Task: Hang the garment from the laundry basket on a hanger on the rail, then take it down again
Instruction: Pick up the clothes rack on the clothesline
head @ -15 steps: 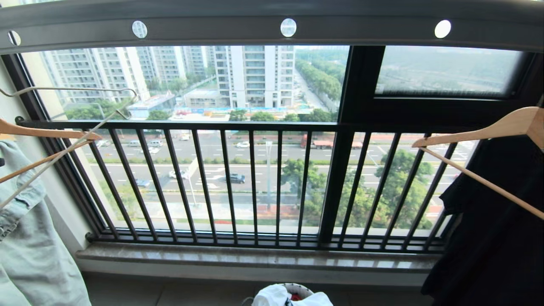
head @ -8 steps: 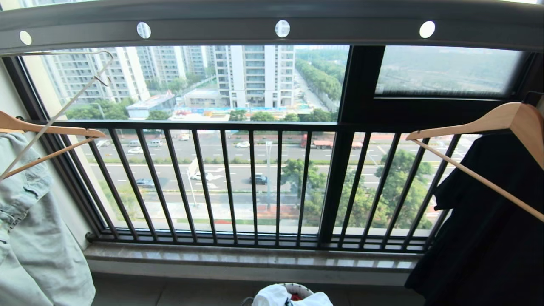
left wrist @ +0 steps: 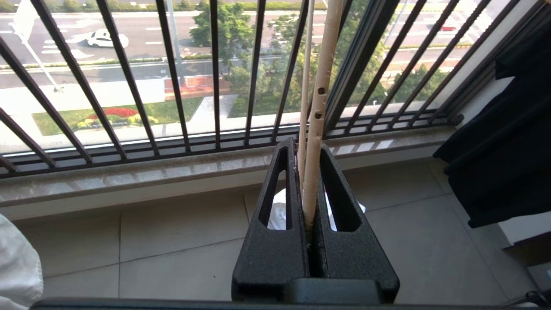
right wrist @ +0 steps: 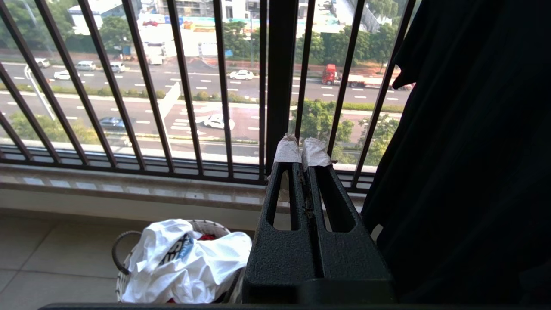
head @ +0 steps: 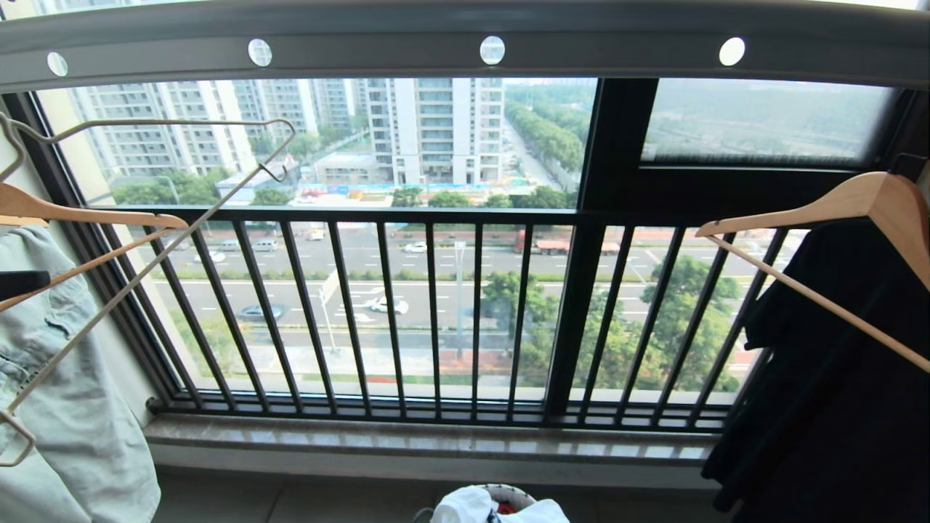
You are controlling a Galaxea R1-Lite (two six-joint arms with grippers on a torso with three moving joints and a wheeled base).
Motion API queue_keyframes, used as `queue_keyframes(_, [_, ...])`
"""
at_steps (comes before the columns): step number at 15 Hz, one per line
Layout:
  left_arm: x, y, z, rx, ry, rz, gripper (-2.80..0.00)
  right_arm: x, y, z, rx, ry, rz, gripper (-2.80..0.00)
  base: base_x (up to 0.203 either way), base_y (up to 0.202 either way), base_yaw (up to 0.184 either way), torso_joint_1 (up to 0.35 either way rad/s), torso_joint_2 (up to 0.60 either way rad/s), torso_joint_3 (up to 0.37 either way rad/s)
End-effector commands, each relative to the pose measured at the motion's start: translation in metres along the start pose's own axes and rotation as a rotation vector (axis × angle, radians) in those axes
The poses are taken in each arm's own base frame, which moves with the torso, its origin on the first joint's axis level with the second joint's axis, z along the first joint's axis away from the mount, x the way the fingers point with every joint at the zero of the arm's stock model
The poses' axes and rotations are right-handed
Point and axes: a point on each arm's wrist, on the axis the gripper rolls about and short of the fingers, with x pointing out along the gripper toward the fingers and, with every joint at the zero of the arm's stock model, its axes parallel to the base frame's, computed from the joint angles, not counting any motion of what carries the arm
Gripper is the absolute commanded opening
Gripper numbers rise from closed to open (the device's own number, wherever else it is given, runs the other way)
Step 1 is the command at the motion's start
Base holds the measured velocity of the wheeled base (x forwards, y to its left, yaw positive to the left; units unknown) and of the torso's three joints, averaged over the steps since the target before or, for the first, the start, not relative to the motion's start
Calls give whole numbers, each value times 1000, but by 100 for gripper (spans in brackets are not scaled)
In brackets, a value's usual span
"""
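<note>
White T-shirt (right wrist: 185, 262) lies heaped in the basket (right wrist: 122, 275) on the near floor. Right gripper (right wrist: 302, 153) hangs pressed together, empty, beside it. Left gripper (left wrist: 308, 148) clamps the wire hanger (head: 156, 250), held below the far overhead rail (head: 378, 43).

Middle stretch under the rail (head: 465, 54): open between the wooden hanger (head: 87, 218) with denim garment (head: 65, 407) at the rail's left end and the wooden hanger (head: 857, 207) with black garment (head: 835, 378) at its right end. Wire hanger (head: 145, 240) slants across the left side of that gap. Window railing (head: 407, 312) closes the far side. Floor (left wrist: 181, 241) before the sill is bare; basket (right wrist: 125, 262) near the middle, heaped with the T-shirt (right wrist: 181, 262).
</note>
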Motion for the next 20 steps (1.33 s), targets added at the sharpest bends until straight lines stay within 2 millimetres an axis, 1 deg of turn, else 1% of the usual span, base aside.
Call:
queue_keyframes(1, [13, -8, -3, 15, 43, -132, -280, 0, 0, 0, 0, 1, 1, -280, 0, 0, 0, 0, 0, 0])
queue_keyframes(3, [35, -9, -9, 30, 115, -254, -280, 0, 0, 0, 0, 1, 1, -280, 0, 0, 0, 0, 0, 0])
queue_keyframes(6, [68, -7, -24, 111, 213, -364, -280, 0, 0, 0, 0, 0, 1, -280, 0, 0, 0, 0, 0, 0])
queue_keyframes(10, [96, 1, -64, 268, 329, -466, -280, 0, 0, 0, 0, 0, 1, -280, 0, 0, 0, 0, 0, 0])
queue_keyframes(11, [101, 1, -72, 278, 353, -490, -280, 0, 0, 0, 0, 1, 1, -280, 0, 0, 0, 0, 0, 0])
queue_keyframes(13, [114, 4, -77, 291, 384, -519, -280, 0, 0, 0, 0, 1, 1, -280, 0, 0, 0, 0, 0, 0])
queue_keyframes(14, [119, 4, -76, 306, 386, -530, -280, 0, 0, 0, 0, 0, 1, -280, 0, 0, 0, 0, 0, 0])
queue_keyframes(16, [125, 3, -85, 332, 410, -574, -280, 0, 0, 0, 0, 2, 1, -280, 0, 0, 0, 0, 0, 0])
queue_keyframes(20, [125, 0, -85, 305, 357, -672, -280, 0, 0, 0, 0, 2, 1, -280, 0, 0, 0, 0, 0, 0])
